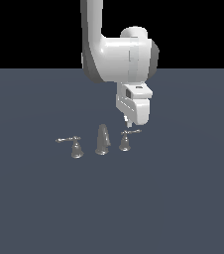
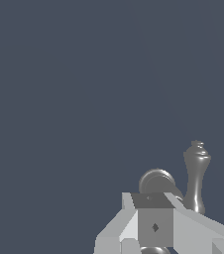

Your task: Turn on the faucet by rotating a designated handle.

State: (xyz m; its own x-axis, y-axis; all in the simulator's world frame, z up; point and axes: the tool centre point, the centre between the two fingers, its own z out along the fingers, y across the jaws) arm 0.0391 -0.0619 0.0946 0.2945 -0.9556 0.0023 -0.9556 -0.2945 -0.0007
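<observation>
The faucet is a small grey metal set on the floor: a tapered spout (image 1: 102,139) between two flared handles. The handle (image 1: 126,142) with the shorter lever (image 1: 132,132) stands at the exterior view's right of the spout. My gripper (image 1: 129,122) hangs just above that lever's inner end, and its fingers look pressed together with nothing between them. In the wrist view the gripper (image 2: 153,225) fills the lower edge, with a knobbed lever (image 2: 196,173) and a round grey piece (image 2: 156,181) just beyond it. I cannot tell whether the fingertips touch the lever.
The twin handle (image 1: 76,148) with the longer lever stands at the exterior view's left of the spout. A flat dark blue-grey floor (image 1: 183,208) spreads all around. The white arm (image 1: 115,54) comes down from above and behind the faucet.
</observation>
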